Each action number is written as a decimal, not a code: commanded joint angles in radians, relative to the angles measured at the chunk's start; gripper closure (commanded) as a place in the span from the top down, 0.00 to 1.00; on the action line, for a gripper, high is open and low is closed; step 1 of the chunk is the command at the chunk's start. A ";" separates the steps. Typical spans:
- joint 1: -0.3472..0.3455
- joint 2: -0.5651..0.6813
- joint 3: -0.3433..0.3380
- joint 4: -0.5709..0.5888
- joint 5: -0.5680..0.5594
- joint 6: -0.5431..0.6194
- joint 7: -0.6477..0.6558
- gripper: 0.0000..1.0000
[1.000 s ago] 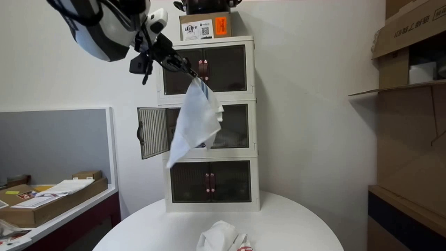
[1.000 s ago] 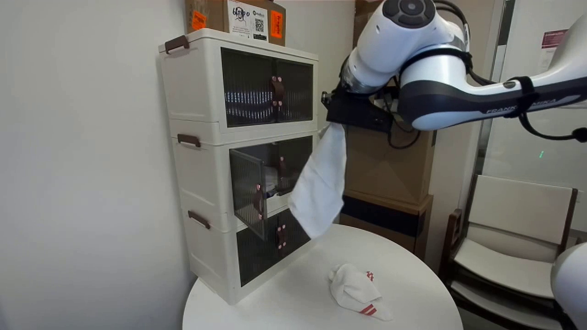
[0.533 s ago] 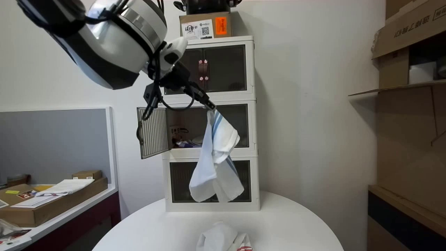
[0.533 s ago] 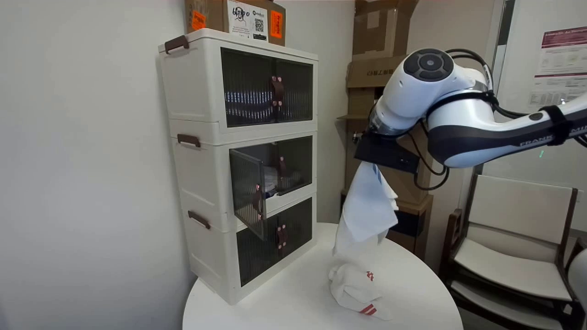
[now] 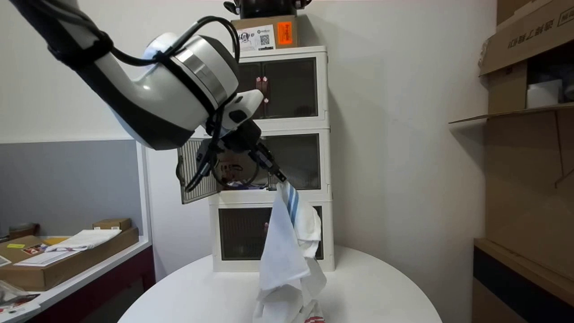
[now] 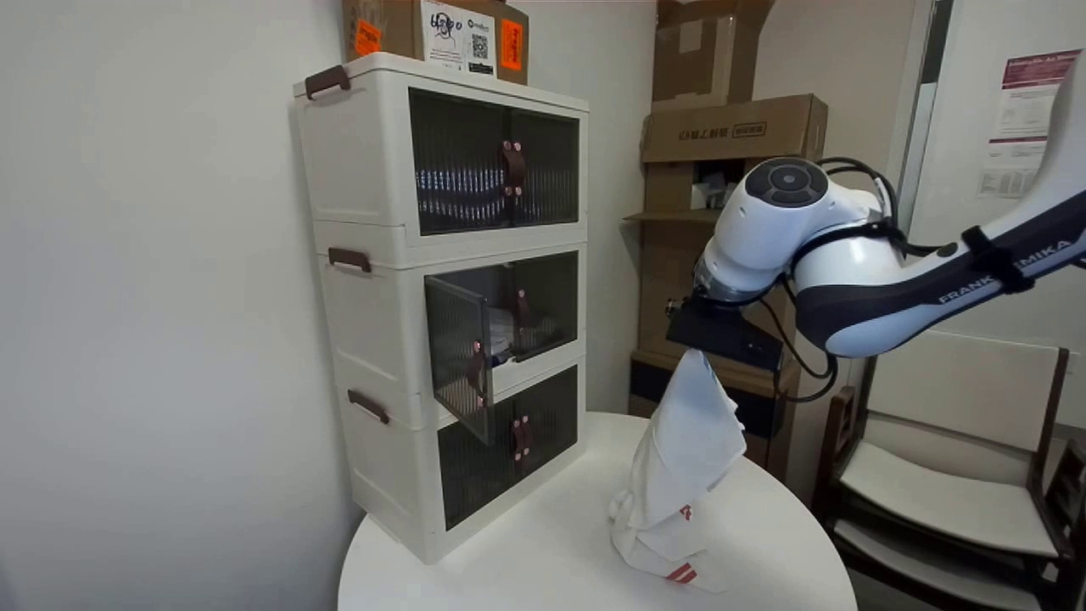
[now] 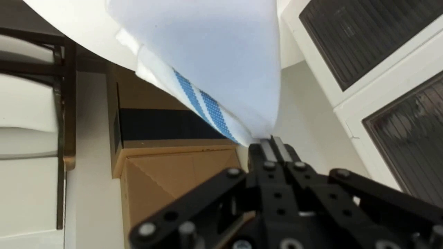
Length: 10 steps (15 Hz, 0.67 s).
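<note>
Dipping lower, the gripper (image 7: 272, 144) clenches a blue-striped towel (image 5: 284, 251). Now it overlaps the red-striped towel (image 5: 283, 310) bottom-center, but the gripper's still well up imo.

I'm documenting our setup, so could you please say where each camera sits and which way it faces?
An exterior view: before the cabinet, facing it nearly squarely; arm and gripper extend from picture left.
An exterior view: off the cabinet's corner, seeing side wall and front; arm at picture right.
Wrist view: on the wrist, looking past the fingers along held blue-striped cloth toward table.
Both exterior views share cabinet, table, red-striped cloth.
</note>
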 commanded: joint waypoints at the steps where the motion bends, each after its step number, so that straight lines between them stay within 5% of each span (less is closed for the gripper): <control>1: 0.103 0.135 -0.106 0.034 0.146 0.055 -0.073 0.33; 7: 0.251 0.209 -0.188 0.074 0.362 0.020 -0.197 0.77; 8: 0.111 0.285 -0.043 0.069 0.498 0.078 -0.290 0.85; 10: 0.032 0.308 0.075 0.078 0.647 0.051 -0.428 0.98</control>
